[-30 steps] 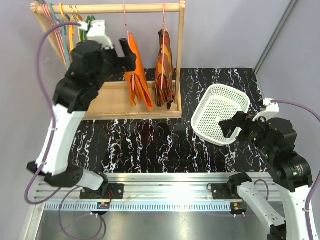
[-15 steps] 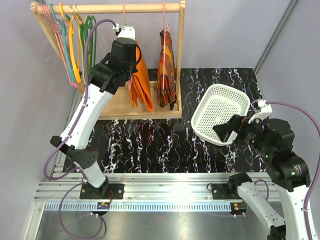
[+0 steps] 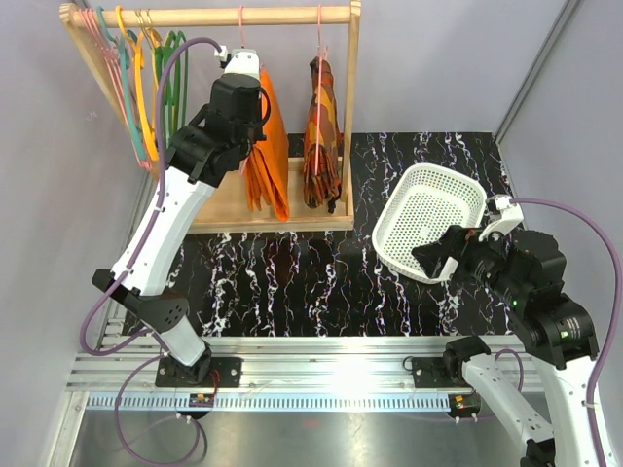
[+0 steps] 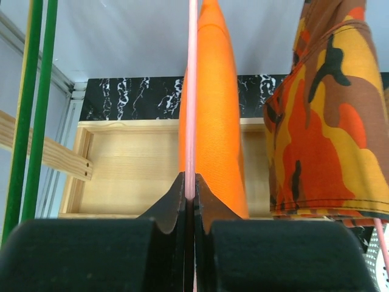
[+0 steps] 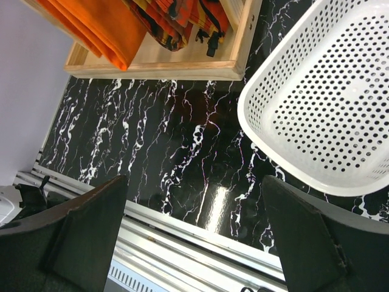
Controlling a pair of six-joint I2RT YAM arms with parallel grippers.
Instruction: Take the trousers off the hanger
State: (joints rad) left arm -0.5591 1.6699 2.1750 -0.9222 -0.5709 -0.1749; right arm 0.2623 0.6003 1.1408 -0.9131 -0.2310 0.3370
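Left wrist view is showing the left gripper (image 4: 189, 184) pinching shut on the hanger (image 4: 192, 91), its two black fingertips meeting around the thin pink wire with no gap showing. The trousers (image 4: 214, 121) are hanging just to the right of that wire, draped over the hanger and reaching down toward the wooden base (image 4: 121, 176) of the rack. From the top view, the hanger's hook is sitting on the wooden rail (image 3: 214, 16) at the far left of the table, so nothing is being lifted off yet. The patterned garment (image 3: 321, 136) is hanging further right on the same rail, just beside the trousers.

The right gripper (image 5: 194, 225) is hovering at the near right with its fingers spread wide and holding nothing, close to the white basket (image 5: 316, 91) but not touching it.

As a judgement, the task is only beginning: the grasp on the hanger is looking secured, while unhooking it from the rail, sliding the orange cloth off the wire and setting it down are all remaining. The free right arm is still well away from the cloth.
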